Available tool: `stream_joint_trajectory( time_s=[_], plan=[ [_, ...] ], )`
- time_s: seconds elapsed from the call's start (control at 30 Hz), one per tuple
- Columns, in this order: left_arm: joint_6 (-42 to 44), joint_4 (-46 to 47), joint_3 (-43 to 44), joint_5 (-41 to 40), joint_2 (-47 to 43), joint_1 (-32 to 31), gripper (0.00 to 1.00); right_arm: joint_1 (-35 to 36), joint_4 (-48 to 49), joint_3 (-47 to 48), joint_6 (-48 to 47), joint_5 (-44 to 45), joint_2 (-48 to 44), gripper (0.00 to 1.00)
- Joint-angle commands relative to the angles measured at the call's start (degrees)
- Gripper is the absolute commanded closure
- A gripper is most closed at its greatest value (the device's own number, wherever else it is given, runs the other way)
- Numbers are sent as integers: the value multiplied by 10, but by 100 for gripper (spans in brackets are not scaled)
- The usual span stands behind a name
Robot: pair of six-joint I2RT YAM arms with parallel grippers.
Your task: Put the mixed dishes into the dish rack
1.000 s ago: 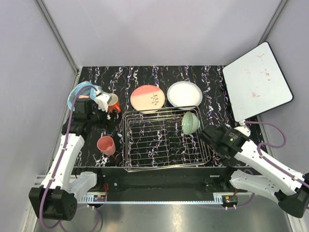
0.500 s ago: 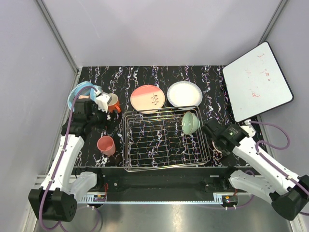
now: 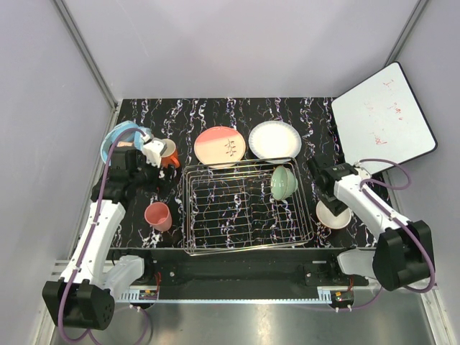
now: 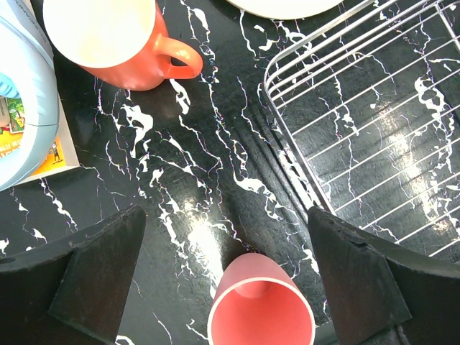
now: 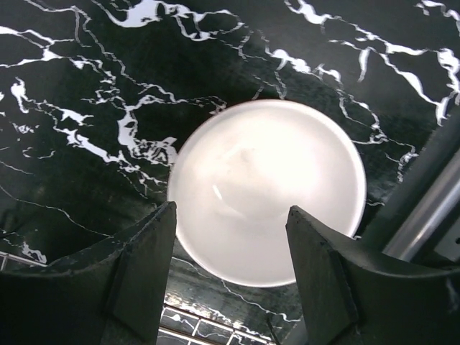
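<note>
The chrome wire dish rack [image 3: 244,208] sits mid-table with the pale green bowl [image 3: 283,182] on edge in its right side. The salmon-pink plate [image 3: 220,146] and white plate [image 3: 274,139] lie behind it. The orange-red mug [image 3: 169,153] [image 4: 108,36] stands at back left. My left gripper [image 3: 155,181] [image 4: 226,215] is open above the table, with the upright pink cup [image 3: 158,215] [image 4: 261,305] low between its fingers, untouched. My right gripper [image 3: 325,188] [image 5: 230,212] is open above the white bowl [image 3: 334,214] [image 5: 273,187], right of the rack.
A light blue round tub [image 3: 118,136] [image 4: 21,108] stands at the far left by the mug. A white board with red scribbles [image 3: 383,122] leans at the back right. The rack's left corner [image 4: 374,108] lies right of my left fingers. Grey walls enclose the table.
My right arm has swung back from the near right toward the rack's right side, uncovering the white bowl. The left arm and dishes have not moved.
</note>
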Motion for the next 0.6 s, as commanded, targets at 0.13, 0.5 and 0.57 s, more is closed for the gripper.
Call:
stream_joint_trajectory(
  time_s=[0.13,0.5,0.57],
  plan=[
    [6,21,2,0,-9,-3,1,-27,90,22,-63,-41,54,30],
    [3,24,-6,-5,-7,-3,1,-36,131,20,-78,-47,107,73],
    [2,26,-7,-7,-6,-3,1,-40,137,29,-83,-45,114,79]
  ],
)
